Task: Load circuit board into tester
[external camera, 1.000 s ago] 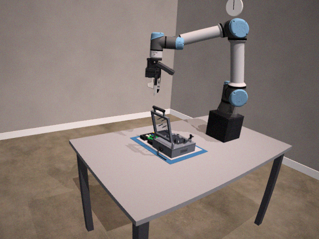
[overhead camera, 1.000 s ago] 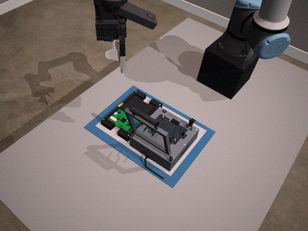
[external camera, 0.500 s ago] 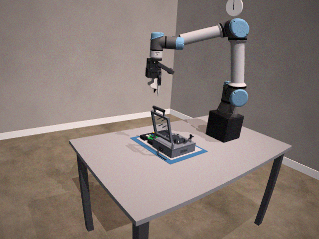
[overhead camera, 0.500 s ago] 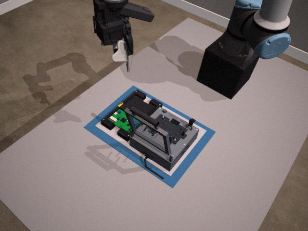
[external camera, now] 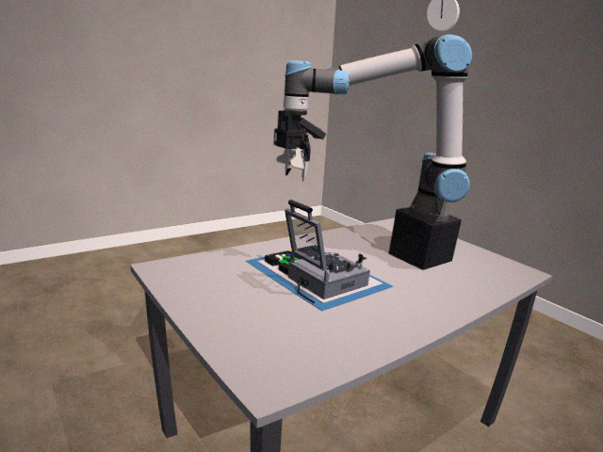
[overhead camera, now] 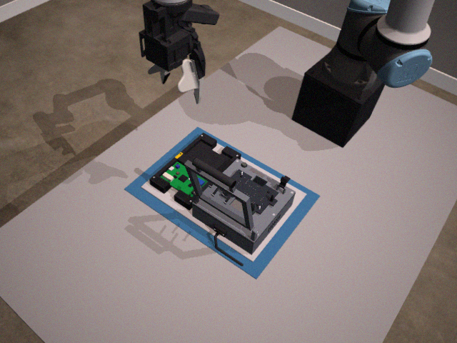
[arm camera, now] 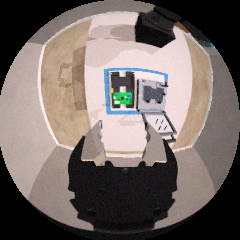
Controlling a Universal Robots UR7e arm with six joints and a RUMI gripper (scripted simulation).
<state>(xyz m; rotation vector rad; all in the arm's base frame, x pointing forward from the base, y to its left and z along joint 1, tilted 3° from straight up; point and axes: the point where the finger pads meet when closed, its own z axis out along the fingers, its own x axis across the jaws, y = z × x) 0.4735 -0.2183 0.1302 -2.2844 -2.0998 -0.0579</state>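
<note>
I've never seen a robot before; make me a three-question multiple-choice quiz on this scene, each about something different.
1. Where is the green circuit board?
A) In the tester
B) In the black tray
C) In the hand

2. What colour is the mat's border?
A) Blue
B) Red
C) Yellow

3. How is the tester's lid?
A) Latched shut
B) Taken off
C) Raised open

1: B, the circuit board lies in the tray.
2: A, a blue band edges the mat.
3: C, the lid stands up from the tester.
</note>
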